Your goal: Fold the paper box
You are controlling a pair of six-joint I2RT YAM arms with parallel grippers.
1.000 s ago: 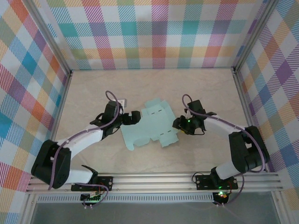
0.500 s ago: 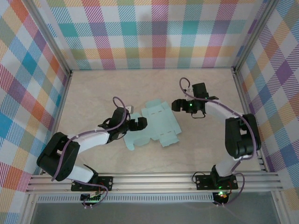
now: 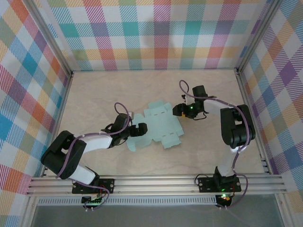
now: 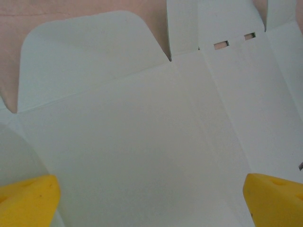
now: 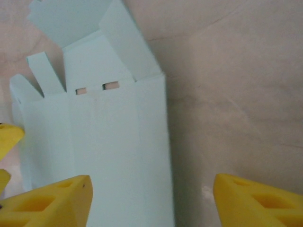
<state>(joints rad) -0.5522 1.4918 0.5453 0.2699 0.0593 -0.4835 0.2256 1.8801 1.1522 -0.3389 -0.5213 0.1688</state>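
Paper box (image 3: 156, 124) lies flat and unfolded on the table (image 3: 208, 151). Left gripper (image 3: 138, 129) is spread over its left edge. Right gripper (image 3: 176, 110) is spread at its right edge, bare table beyond.

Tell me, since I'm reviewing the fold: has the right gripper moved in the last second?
Yes: the right gripper moved away from the near rail, toward the back wall.

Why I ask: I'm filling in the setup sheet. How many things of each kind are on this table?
Paper box, lying as an unfolded mint sheet: 1
Robot arms, the left arm and the right arm: 2
Total: 3
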